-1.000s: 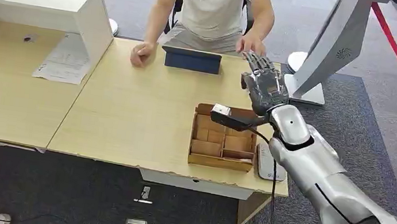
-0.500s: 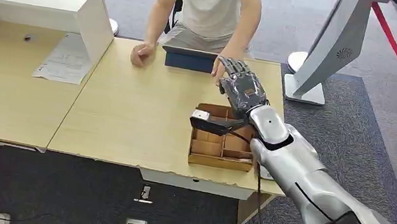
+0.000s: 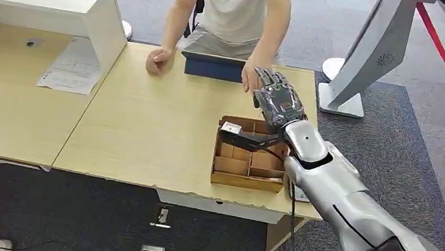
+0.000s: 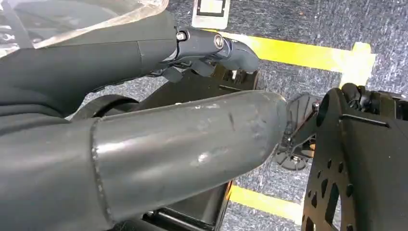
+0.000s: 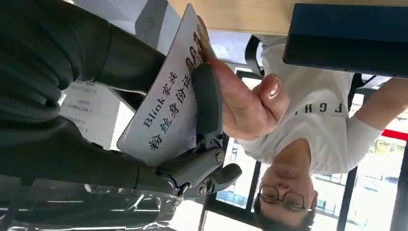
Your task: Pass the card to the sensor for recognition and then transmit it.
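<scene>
Holding card [image 5: 166,113] pinched in right hand [image 3: 280,101], centre frame, against person's hand [image 5: 245,103]; early release risks drop. Left hand open and empty.

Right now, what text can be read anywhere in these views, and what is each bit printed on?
"Blink家族粉丝身份证" on the card, pinched by the right hand and touched by the person's hand.
"FCHI" on the person's shirt in the head view; "FCH" shows in the right wrist view.
Paper sheet on the desk: print too small to read.
Label on the floor: unreadable.
</scene>
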Robot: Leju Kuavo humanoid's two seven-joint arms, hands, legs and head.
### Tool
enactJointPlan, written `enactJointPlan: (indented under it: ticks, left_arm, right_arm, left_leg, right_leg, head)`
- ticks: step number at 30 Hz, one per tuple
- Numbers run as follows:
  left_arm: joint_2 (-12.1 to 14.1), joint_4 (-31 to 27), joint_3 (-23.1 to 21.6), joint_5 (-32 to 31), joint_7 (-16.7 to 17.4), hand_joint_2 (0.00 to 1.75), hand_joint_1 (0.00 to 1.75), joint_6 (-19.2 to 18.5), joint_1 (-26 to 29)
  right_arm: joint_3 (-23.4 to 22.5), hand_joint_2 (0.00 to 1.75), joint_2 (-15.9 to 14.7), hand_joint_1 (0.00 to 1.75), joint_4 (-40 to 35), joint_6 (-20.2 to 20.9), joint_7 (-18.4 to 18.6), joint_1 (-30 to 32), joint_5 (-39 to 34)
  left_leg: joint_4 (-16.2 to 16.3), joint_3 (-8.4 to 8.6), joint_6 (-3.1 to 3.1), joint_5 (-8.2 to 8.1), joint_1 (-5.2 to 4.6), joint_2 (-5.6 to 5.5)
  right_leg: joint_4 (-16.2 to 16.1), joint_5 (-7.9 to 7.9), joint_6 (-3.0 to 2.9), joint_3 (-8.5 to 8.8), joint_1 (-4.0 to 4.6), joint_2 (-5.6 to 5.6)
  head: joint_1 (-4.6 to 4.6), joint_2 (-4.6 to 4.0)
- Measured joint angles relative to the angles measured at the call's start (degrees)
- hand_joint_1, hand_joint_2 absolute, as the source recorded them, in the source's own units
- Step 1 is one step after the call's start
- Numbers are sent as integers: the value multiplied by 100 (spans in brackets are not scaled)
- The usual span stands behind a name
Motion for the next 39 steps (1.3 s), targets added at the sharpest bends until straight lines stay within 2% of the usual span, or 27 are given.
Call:
enactJointPlan:
  ticks: [4,5,6,8,9,14,20,35,39]
  left_arm:
    - [0,0,-2,-223,2,0,0,-26,-4]
    - [0,0,-2,-245,4,0,0,-24,-4]
    - [0,0,-2,-260,13,0,0,-15,-4]
    - [0,0,-2,-273,35,0,0,7,-5]
    - [-2,0,-2,-265,107,0,0,86,-3]
    - [-68,0,-2,-258,422,0,0,514,44]
    - [-129,0,-4,-223,481,0,0,553,80]
    - [-138,0,-4,-182,529,0,0,601,97]
    - [-131,2,-4,-158,601,0,0,767,130]
  right_arm:
    - [15,175,-20,175,24,-2,11,-1,-7]
    - [22,175,-26,77,24,-9,15,-2,-6]
    - [22,175,-33,0,24,-13,17,-2,-9]
    - [31,175,-39,0,24,-28,20,0,-9]
    - [37,0,-42,0,24,-55,35,0,-7]
    - [44,0,-72,0,24,-205,26,-2,4]
    - [107,0,-81,0,24,-315,-48,-2,55]
    - [177,0,-72,0,48,-317,74,-9,105]
    - [177,0,-335,0,164,-238,188,33,4]
  left_leg:
    - [0,0,0,0,0,0]
    - [0,0,0,0,0,0]
    - [0,0,0,0,0,0]
    - [0,0,0,0,0,1]
    - [0,0,0,0,0,2]
    - [-1,0,0,0,0,2]
    - [0,-1,0,0,0,1]
    - [0,0,0,0,0,1]
    - [1,0,1,-1,-3,1]
  right_leg:
    - [0,0,0,0,0,0]
    - [0,0,0,0,0,0]
    - [0,0,0,0,0,0]
    - [0,0,0,-1,0,0]
    - [0,0,0,-1,0,0]
    - [0,0,0,0,0,0]
    - [0,0,0,0,0,1]
    - [0,0,0,-1,0,1]
    - [-4,0,0,-2,-3,5]
  head:
    - [0,0]
    - [2,0]
    - [0,0]
    - [0,0]
    - [0,0]
    - [0,0]
    - [0,0]
    - [0,0]
    - [0,0]
